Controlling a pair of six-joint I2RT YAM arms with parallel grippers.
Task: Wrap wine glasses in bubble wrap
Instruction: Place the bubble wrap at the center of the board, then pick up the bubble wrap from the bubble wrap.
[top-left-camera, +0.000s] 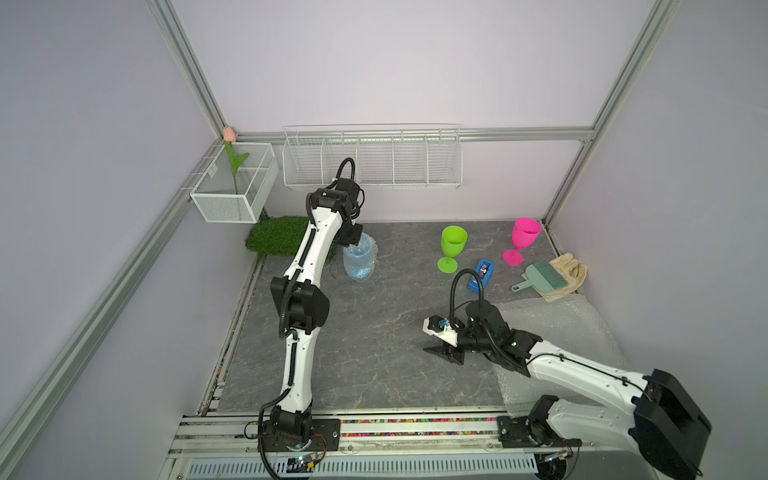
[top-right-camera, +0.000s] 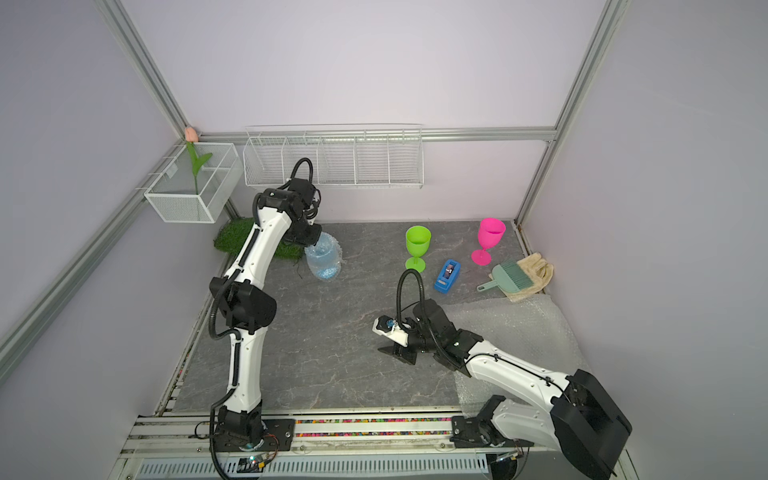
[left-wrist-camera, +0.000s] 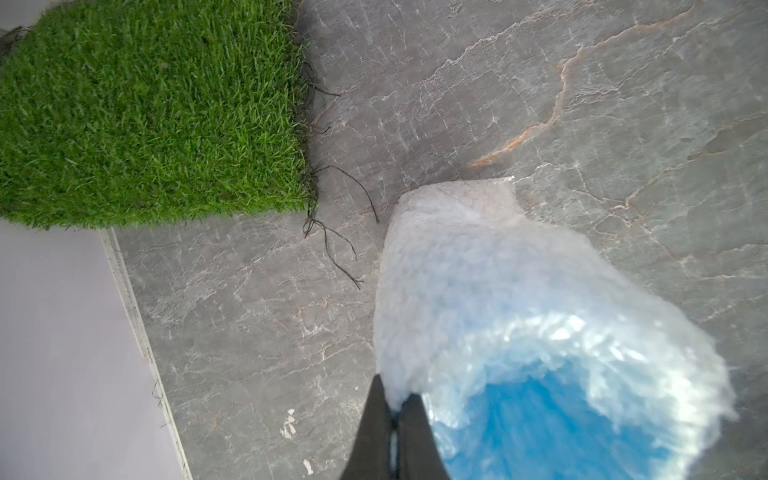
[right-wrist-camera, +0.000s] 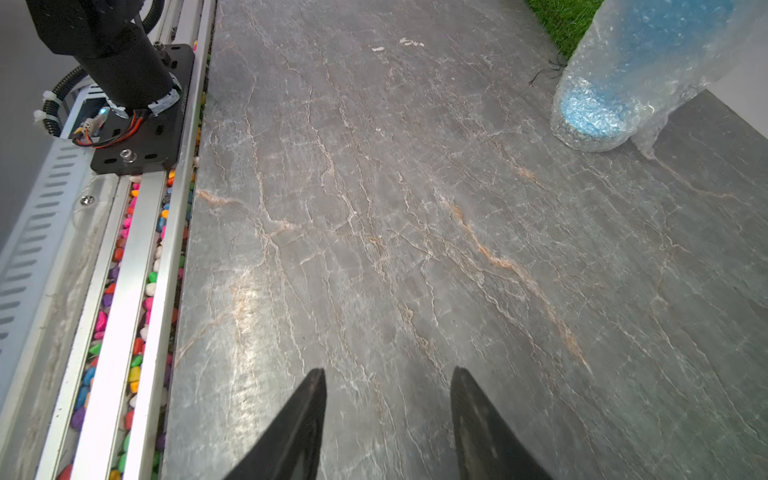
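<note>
Left wrist view: left claw (left-wrist-camera: 395, 399) clamped on the rim of soft, likely slippery clear bubble wrap (left-wrist-camera: 478, 270) sleeving the light sky-blue plastic goblet (left-wrist-camera: 540, 419) standing on the grey counter (left-wrist-camera: 457, 83); a stem grip should hold better; right claw (right-wrist-camera: 387, 370) stands wide, empty.

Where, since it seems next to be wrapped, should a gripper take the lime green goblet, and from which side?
Probably the thin stem, approached level from the robot's side. The lime green goblet stands upright; bowl above and foot below would stop slipping. The blue tape dispenser sits near its foot on the right, so come in left of it.
</note>
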